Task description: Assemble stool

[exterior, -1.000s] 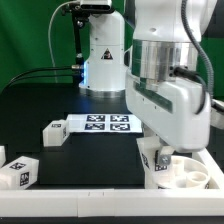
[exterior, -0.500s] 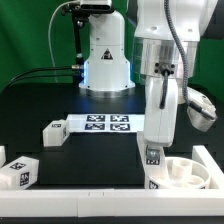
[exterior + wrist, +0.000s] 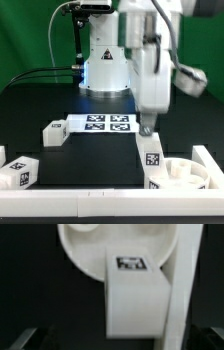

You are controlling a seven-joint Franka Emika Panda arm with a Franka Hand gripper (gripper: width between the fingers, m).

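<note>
The round white seat (image 3: 192, 172) lies at the exterior view's lower right. One white leg (image 3: 152, 157) with a tag rests against the seat's left side. In the wrist view the same leg (image 3: 135, 291) runs out from the seat (image 3: 100, 246). My gripper (image 3: 148, 126) hangs just above this leg, open and empty. Its dark fingers (image 3: 24, 339) show far apart at the wrist view's edges, with the gripper (image 3: 118, 343) centred over the leg. A second leg (image 3: 53, 132) lies left of the marker board. A third leg (image 3: 17, 171) sits at the lower left.
The marker board (image 3: 105, 124) lies flat at the table's middle. A long white border rail (image 3: 90, 200) runs along the front edge and turns up past the seat (image 3: 206, 155). It also shows beside the leg in the wrist view (image 3: 180, 297). The robot base (image 3: 105, 60) stands behind.
My gripper was low on the leg beside the seat; it has let go and risen, and the arm has swung back. The leg stays against the seat.
</note>
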